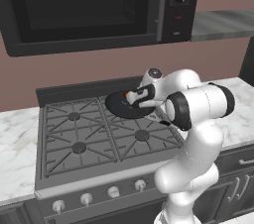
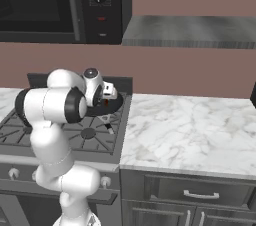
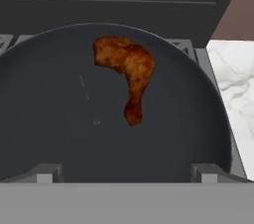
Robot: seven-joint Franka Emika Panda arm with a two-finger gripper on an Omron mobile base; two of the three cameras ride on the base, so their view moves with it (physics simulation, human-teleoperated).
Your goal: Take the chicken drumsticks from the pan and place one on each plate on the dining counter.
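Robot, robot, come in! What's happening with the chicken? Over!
End effector open, hovering over the pan. One chicken drumstick lying in it, ungrasped. Nothing in the way. Over.

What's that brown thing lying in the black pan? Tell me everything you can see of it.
It is a chicken drumstick, roasted reddish-brown with darker and orange patches. It has a plump, lumpy meat end that bends and tapers to a thin bone end. It lies flat on the dark floor of the pan, towards the far rim, plump end farther from the camera. Only the pan touches it. In the hand view the gripper is open above the pan, apart from the drumstick.
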